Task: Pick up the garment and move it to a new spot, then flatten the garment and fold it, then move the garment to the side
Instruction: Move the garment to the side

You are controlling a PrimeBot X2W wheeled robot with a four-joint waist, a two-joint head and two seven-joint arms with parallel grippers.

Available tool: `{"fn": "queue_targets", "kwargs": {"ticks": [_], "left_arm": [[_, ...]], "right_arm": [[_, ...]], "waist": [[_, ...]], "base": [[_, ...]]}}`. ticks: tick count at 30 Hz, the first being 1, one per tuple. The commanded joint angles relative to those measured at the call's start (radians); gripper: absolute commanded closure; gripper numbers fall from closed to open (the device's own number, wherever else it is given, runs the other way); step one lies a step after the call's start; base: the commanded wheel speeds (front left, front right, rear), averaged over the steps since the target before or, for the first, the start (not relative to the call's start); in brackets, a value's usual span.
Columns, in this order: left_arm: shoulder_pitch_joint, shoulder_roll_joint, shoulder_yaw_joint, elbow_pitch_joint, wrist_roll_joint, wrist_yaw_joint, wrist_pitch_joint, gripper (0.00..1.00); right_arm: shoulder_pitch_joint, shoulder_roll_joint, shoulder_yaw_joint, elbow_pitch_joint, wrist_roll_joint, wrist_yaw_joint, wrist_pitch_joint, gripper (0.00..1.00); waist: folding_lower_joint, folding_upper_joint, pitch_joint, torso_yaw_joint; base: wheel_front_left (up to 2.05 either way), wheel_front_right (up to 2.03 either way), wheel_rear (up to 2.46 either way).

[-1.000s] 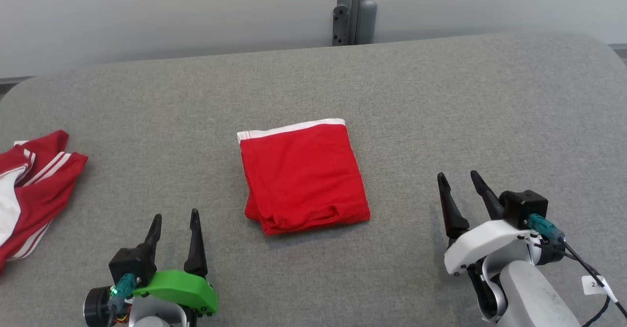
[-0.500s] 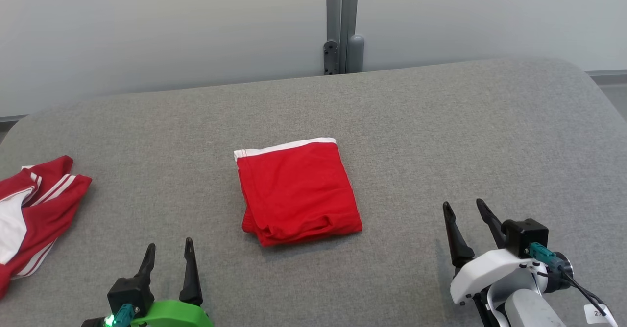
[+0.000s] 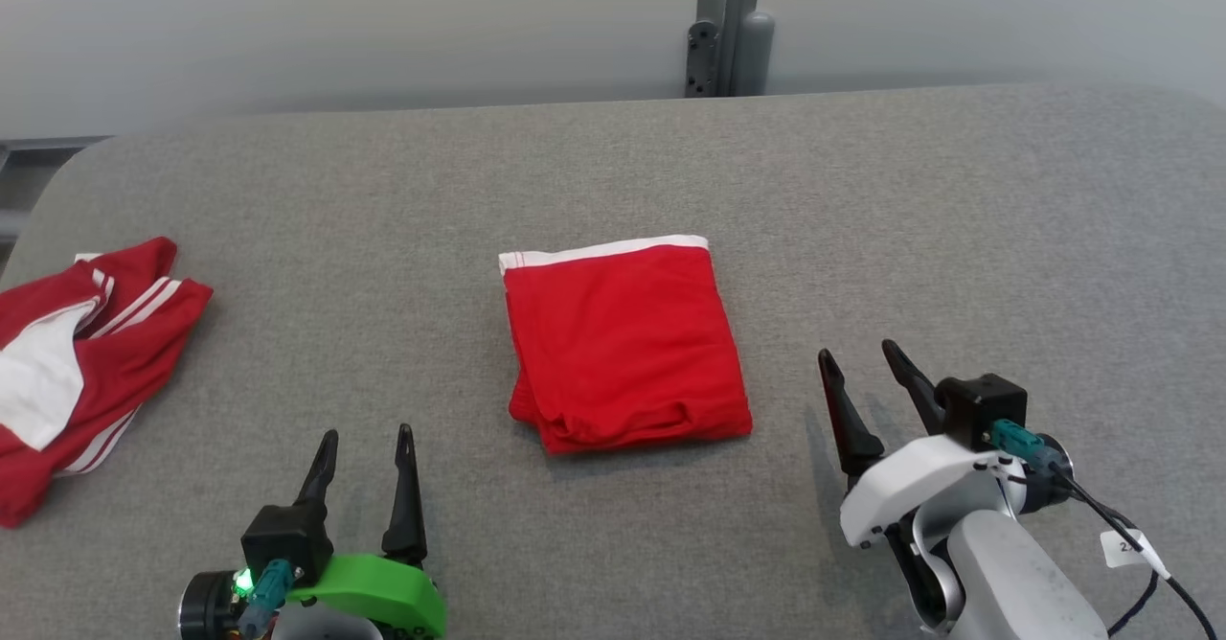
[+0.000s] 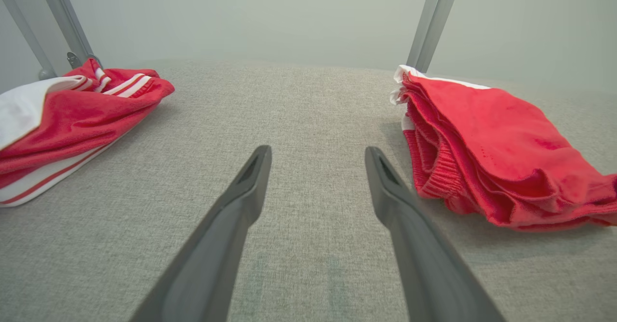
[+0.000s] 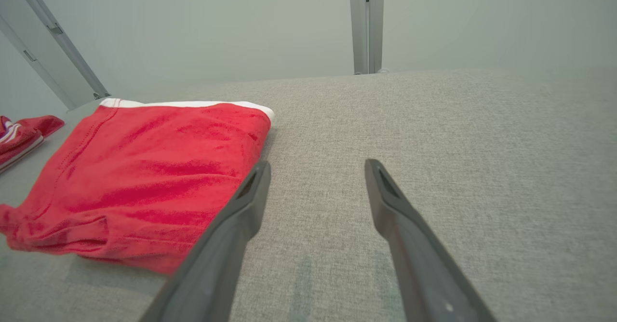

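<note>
From the head: looks forward and down across most of the grey table (image 3: pixel 958 190). From each wrist: sits low, close to the surface, facing the far wall (image 3: pixel 383 27). Shared by all three: folded red garment (image 3: pixel 627 343), near both wrist cameras.

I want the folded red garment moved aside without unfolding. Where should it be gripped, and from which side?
Probably the thick, bunched near edge of the garment, pinching all layers at both corners. Come in low from the robot's side: the open left pincer and right pincer flank it.
</note>
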Motion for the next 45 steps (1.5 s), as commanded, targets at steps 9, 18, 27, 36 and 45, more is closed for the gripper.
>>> {"fn": "queue_targets", "kwargs": {"ticks": [9, 18, 27, 36, 45], "left_arm": [[-0.047, 0.005, -0.038, -0.003, -0.011, 0.004, 0.0, 0.0], [-0.062, 0.005, -0.057, -0.007, -0.017, 0.006, 0.0, 0.0], [-0.074, 0.005, -0.052, -0.009, -0.015, 0.001, 0.0, 0.0], [-0.083, 0.005, -0.055, -0.01, 0.004, -0.017, 0.0, 0.0], [-0.103, 0.005, -0.052, -0.002, 0.015, -0.023, 0.0, 0.0]], "right_arm": [[-0.155, -0.004, 0.084, 0.153, 0.074, 0.0, -0.003, 0.0], [-0.249, -0.003, 0.141, 0.323, 0.201, 0.0, -0.003, 0.0], [-0.282, -0.005, 0.136, 0.344, 0.26, 0.0, -0.001, 1.0], [-0.231, -0.004, 0.114, 0.278, 0.255, 0.0, -0.002, 1.0], [-0.198, -0.003, 0.152, 0.254, 0.277, 0.0, -0.002, 1.0]], "waist": [[0.0, -0.0001, 0.102, 0.147], [0.0, -0.0001, 0.129, 0.188], [0.0, -0.0001, 0.134, 0.164], [0.0, -0.0001, 0.102, -0.02], [0.0, -0.0001, 0.097, -0.278]], "base": [[0.0, 0.0, 0.0], [0.0, 0.0, 0.0], [0.0, 0.0, 0.0], [0.0, 0.0, 0.0], [0.0, 0.0, 0.0]]}}
